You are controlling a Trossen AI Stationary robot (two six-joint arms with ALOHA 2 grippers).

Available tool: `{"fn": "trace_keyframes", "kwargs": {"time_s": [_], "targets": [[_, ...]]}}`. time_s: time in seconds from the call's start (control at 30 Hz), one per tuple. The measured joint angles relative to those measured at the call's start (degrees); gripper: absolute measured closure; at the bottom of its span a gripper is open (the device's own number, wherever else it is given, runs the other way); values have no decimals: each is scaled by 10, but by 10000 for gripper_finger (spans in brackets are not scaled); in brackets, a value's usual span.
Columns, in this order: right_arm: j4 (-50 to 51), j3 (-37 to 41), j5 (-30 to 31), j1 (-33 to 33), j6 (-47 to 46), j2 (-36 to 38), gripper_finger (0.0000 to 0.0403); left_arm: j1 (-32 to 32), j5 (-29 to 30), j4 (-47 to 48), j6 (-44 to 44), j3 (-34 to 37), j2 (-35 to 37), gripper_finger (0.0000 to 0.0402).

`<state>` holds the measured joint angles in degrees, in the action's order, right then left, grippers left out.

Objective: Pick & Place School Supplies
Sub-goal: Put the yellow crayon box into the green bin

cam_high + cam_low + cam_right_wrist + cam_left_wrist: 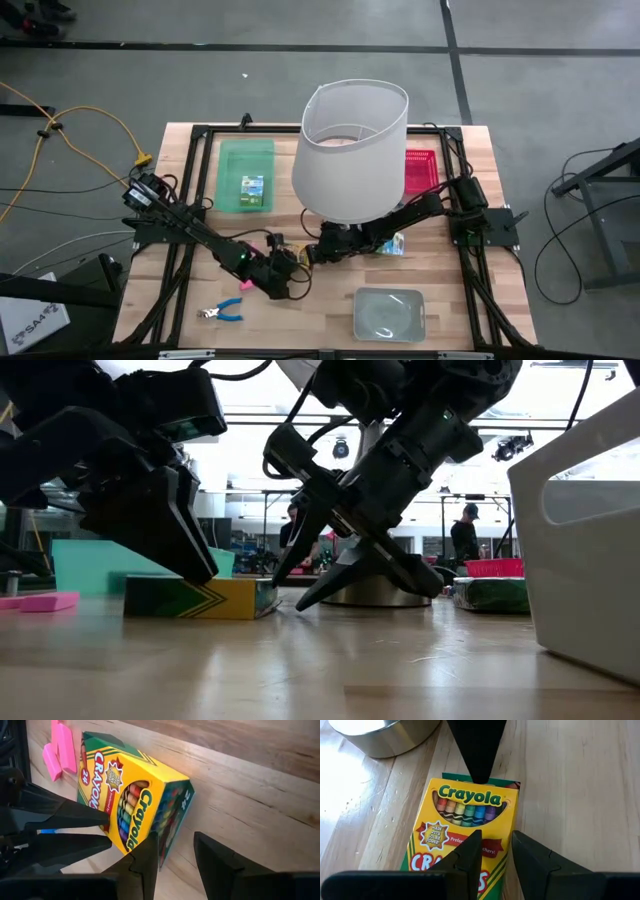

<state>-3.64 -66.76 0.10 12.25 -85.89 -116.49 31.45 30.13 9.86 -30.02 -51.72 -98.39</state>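
Observation:
A yellow-green Crayola crayon box [470, 815] lies flat on the wooden table, seen also in the low view [200, 598] and the right wrist view [130, 795]. My left gripper [497, 845] comes down at the box from the left [195, 568], open. One finger is over the box's printed face, the other just past its long edge. My right gripper [175, 845] is open and points at the box's end from the right [288, 590]. In the high view both grippers [290, 268] [312, 255] meet under the lampshade and cover the box. Pink erasers [60, 750] lie beyond it. My left gripper has one fingertip [203, 574] down on the box's top face [465, 837] near a long edge, slanting from above. The other finger [530, 862] stands beside that edge. The box stays flat on the table. My right gripper has one fingertip [479, 770] at the box's top end [480, 784], slanting down; whether it touches, I cannot tell.
The big white lampshade [352, 150] stands right behind the grippers, with its metal base [385, 740] close to the box. Also here: a green tray [228, 165] with a small box, a red tray [420, 170], a clear grey tray [388, 312], blue-handled pliers [220, 312] and a small blue-and-white box [490, 595].

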Motion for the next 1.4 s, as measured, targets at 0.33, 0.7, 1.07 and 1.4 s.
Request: {"fn": "trace_keyframes", "kwargs": {"time_s": [0.33,0.7,1.07,1.4], "targets": [[0,0,0,-1,0,0,286,-5,2,-28,10,0,0,302],[0,0,-12,-8,-10,0,286,-6,3,-34,31,0,0,302],[-10,0,-19,-8,-26,-1,286,-11,-20,8,21,-1,1,302],[-43,0,-34,-6,-53,-21,286,-15,-17,0,22,-2,-15,302]]}}
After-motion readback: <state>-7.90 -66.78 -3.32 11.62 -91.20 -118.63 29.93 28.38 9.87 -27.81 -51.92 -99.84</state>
